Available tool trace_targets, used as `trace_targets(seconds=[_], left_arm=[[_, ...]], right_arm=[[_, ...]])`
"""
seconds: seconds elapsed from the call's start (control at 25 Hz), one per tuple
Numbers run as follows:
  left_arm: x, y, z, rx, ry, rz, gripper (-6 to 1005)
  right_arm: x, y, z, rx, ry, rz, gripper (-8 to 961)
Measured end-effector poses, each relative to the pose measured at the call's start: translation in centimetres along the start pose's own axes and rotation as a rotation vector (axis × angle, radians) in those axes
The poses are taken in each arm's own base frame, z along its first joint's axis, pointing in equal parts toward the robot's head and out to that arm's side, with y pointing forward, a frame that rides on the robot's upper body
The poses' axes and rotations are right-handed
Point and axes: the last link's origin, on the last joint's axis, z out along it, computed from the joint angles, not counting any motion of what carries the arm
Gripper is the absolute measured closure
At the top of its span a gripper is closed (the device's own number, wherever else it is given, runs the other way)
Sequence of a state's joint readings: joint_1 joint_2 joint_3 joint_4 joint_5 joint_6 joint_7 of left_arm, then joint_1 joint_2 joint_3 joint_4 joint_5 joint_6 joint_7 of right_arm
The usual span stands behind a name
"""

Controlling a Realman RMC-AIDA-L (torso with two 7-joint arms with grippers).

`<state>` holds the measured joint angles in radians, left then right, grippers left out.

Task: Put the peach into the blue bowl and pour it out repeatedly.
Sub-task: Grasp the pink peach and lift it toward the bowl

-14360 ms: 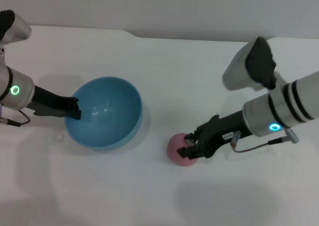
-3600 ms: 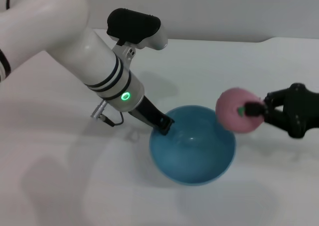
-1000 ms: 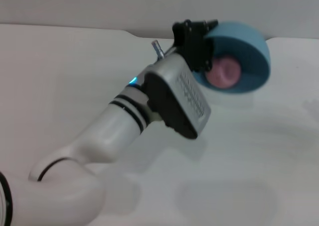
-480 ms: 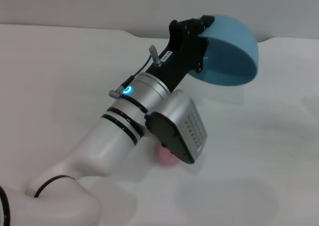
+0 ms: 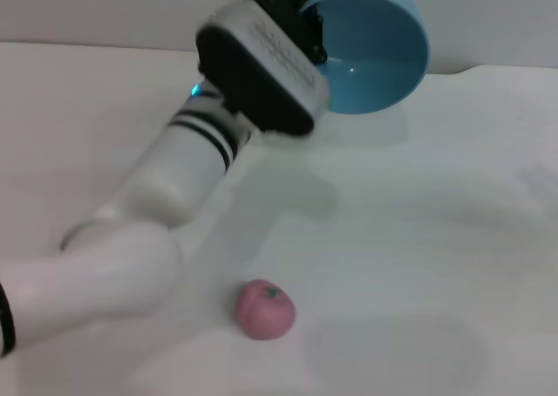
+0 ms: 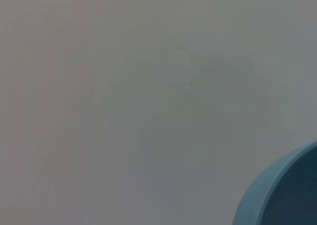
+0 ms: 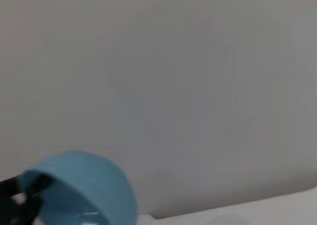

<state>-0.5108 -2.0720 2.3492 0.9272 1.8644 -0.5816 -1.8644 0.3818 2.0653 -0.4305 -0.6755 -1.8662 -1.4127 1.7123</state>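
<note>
My left gripper [image 5: 301, 12] holds the blue bowl [image 5: 375, 51] by its rim, raised high above the far middle of the table and tipped on its side, its hollow facing me and bare inside. The bowl's edge [image 6: 277, 190] shows in the left wrist view, and the bowl [image 7: 79, 190] with the left gripper [image 7: 20, 197] on it shows in the right wrist view. The pink peach [image 5: 265, 309] lies on the table near the front, below my left arm, with nothing touching it. My right gripper is out of view.
The white table [image 5: 436, 239] stretches around the peach, with its back edge and a grey wall [image 5: 488, 12] behind the bowl. My left arm [image 5: 157, 213] crosses the left half of the head view above the table.
The bowl has turned its mouth more toward me and risen a little. My left arm swung left, uncovering the peach, which now rests on the table near the front.
</note>
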Motion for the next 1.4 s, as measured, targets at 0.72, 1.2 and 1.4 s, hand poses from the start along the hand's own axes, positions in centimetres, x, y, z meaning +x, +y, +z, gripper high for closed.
trace_targets(seconds=[0.72, 1.2, 1.4], left_arm=[[-4.6, -10.2, 2.0, -0.305, -0.417, -0.882, 999], [-8.8, -11.8, -3.2, -0.389, -0.889, -0.901, 1000], [-8.7, -11.2, -4.2, -0.447, -0.957, -0.889, 999]], right_arm=[[0.6, 4.2, 6.8, -0.188, 0.276, -0.199, 561], [2.1, 9.8, 11.9, -0.389, 0.578, -0.388, 559], [3.5, 12.8, 14.0, -0.485, 0.712, -0.504, 555]])
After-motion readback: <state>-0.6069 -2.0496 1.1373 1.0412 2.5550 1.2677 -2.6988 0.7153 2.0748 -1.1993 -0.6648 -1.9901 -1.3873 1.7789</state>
